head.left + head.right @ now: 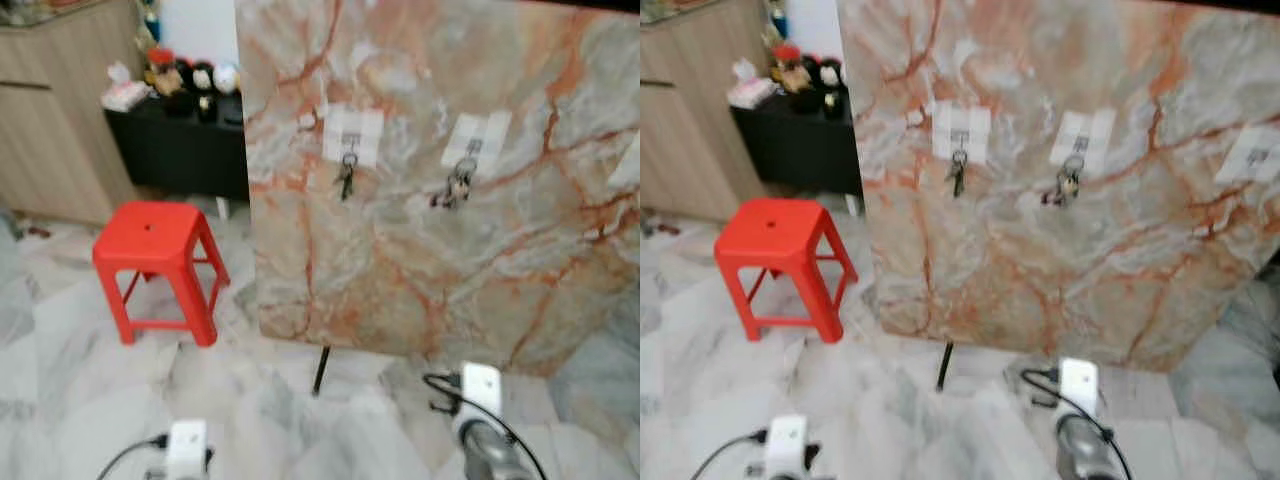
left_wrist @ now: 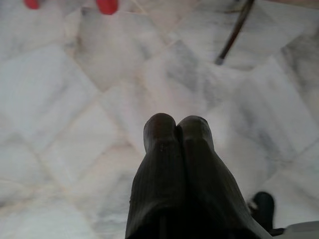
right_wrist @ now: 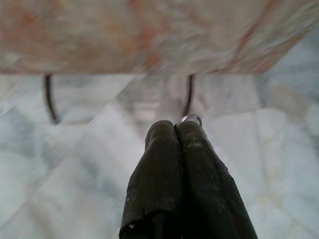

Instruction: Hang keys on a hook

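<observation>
A marble-patterned board (image 1: 430, 250) stands upright on the floor ahead. It carries white hook pads. One bunch of keys (image 1: 346, 178) hangs from the left hook (image 1: 351, 138), and a second bunch (image 1: 455, 188) from the middle hook (image 1: 473, 146). A third pad (image 1: 1252, 155) at the right has nothing on it. My right gripper (image 3: 175, 127) is shut, and a thin metal key ring (image 3: 190, 118) pokes out at its fingertips, low before the board's bottom edge. My left gripper (image 2: 177, 124) is shut and empty, pointing at the floor.
A red plastic stool (image 1: 155, 260) stands to the left of the board. Behind it are a black cabinet (image 1: 180, 145) with small items and a wooden cupboard (image 1: 55, 110). Thin dark legs (image 1: 320, 370) prop the board on the marble floor (image 1: 90, 390).
</observation>
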`<state>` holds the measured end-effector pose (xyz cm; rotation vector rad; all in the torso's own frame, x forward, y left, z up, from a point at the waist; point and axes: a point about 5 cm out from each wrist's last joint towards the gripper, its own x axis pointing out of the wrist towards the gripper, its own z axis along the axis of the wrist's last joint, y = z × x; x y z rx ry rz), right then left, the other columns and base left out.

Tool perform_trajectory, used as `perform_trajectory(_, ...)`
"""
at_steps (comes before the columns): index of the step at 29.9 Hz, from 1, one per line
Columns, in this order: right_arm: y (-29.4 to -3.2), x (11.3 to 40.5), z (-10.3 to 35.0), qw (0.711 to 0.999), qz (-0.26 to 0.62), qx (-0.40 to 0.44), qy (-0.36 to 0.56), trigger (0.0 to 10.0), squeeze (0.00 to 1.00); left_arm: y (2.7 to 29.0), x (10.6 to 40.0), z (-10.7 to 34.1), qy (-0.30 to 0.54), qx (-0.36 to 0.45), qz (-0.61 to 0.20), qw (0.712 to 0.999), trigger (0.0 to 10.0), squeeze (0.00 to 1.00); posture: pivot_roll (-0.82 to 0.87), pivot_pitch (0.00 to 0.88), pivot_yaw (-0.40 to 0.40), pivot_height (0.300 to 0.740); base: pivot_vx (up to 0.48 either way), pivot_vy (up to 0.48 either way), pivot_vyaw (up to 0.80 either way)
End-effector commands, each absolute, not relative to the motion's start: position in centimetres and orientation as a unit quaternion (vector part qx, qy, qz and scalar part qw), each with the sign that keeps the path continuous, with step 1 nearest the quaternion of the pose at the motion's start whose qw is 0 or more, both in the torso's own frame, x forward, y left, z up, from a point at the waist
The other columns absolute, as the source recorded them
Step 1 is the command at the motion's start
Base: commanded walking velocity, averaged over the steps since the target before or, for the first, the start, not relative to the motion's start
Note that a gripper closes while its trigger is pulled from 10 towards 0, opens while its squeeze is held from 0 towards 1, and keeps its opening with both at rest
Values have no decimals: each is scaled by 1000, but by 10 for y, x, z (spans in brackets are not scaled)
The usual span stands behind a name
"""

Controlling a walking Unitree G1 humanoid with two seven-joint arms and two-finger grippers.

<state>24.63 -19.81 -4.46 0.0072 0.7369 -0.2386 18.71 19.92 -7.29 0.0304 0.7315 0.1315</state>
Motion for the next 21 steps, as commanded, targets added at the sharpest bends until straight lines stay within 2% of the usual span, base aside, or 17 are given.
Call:
perform_trajectory(1, -191, 252, -42, 930, -110, 11, 350, 10000, 0, 208, 183, -74, 366, 25, 70, 928, 10000, 0, 186, 0, -72, 740, 0, -401, 0)
perform_trajectory(4, -191, 249, -43, 928, -117, 20, 354, 10000, 0, 209, 183, -74, 369, 31, 66, 926, 10000, 0, 198, 0, -53, 740, 0, -344, 0)
perform_trajectory(13, -179, 239, -52, 919, -124, 48, 372, 10000, 0, 226, 185, -70, 371, 56, 61, 925, 10000, 0, 197, 0, 26, 740, 0, 0, 0)
perform_trajectory(21, -181, 237, -54, 916, -140, 58, 372, 10000, 0, 229, 195, -64, 358, 51, 58, 930, 10000, 0, 193, 0, 33, 740, 0, 0, 0)
